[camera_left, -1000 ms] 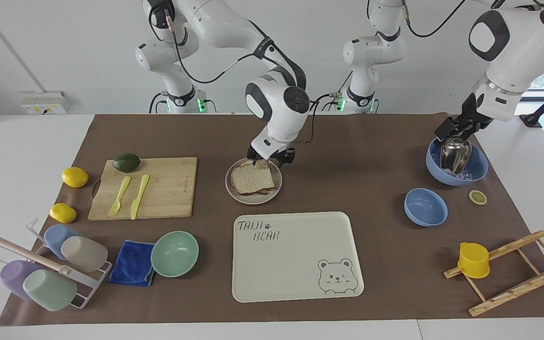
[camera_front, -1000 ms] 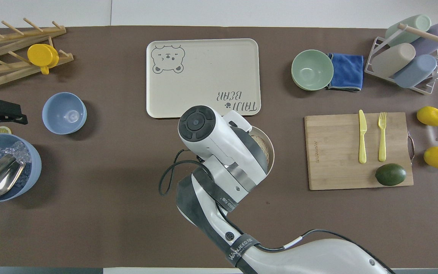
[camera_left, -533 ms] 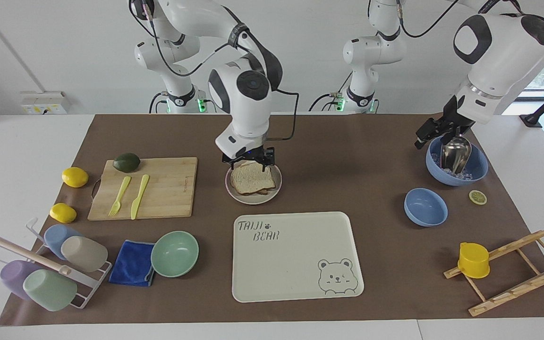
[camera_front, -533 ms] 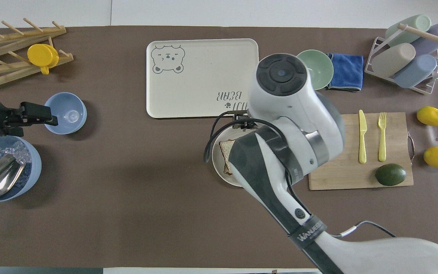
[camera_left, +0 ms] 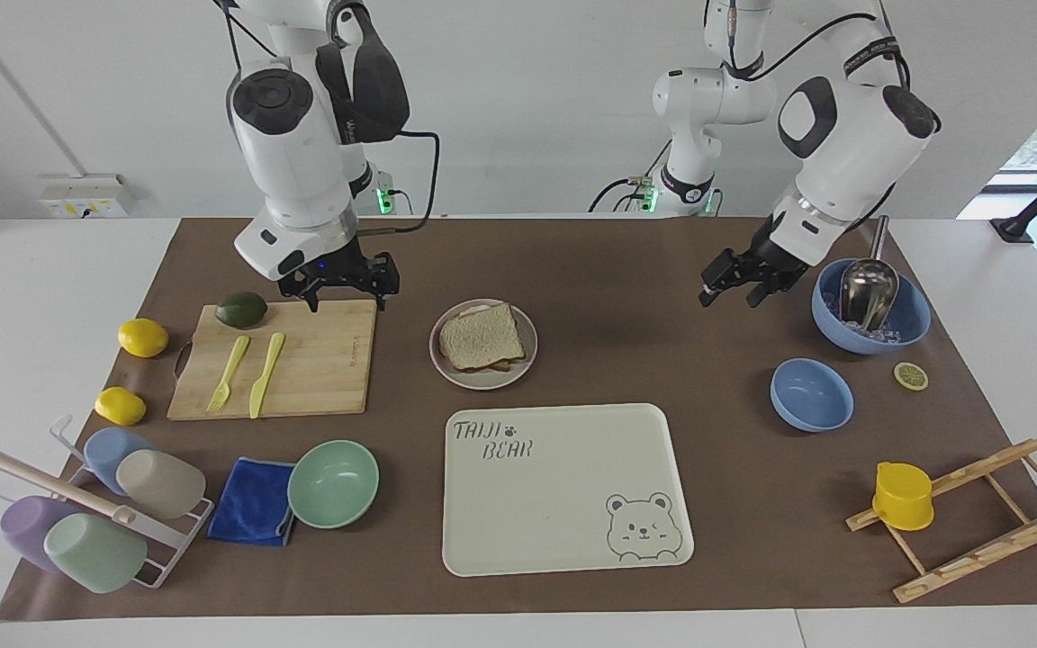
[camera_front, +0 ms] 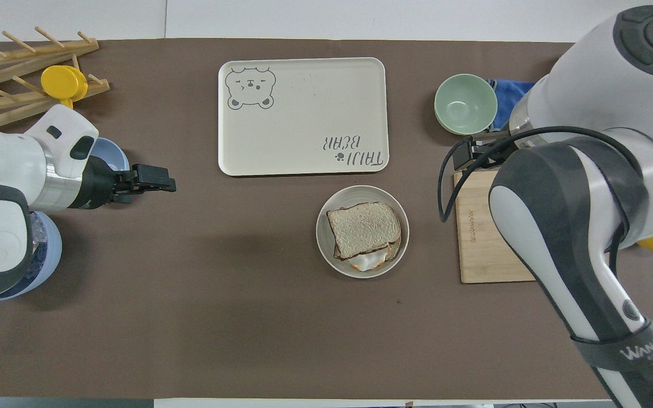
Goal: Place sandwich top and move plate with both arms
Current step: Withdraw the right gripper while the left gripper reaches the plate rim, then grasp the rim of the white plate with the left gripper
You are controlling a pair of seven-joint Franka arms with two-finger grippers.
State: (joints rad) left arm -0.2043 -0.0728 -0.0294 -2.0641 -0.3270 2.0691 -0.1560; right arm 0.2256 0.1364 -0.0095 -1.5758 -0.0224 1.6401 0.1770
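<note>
Brown-crusted sandwich top (camera_left: 481,335) lies on the plate (camera_left: 526,359) mid-counter. Right tool (camera_left: 345,292), fingers apart and empty, hangs over the cutting board (camera_left: 320,360); left tool (camera_left: 733,290), fingers apart, hangs over bare mat. Overhead, fried egg (camera_front: 365,262) peeks from under the sandwich top (camera_front: 363,228), near the bear tray (camera_front: 304,90).
</note>
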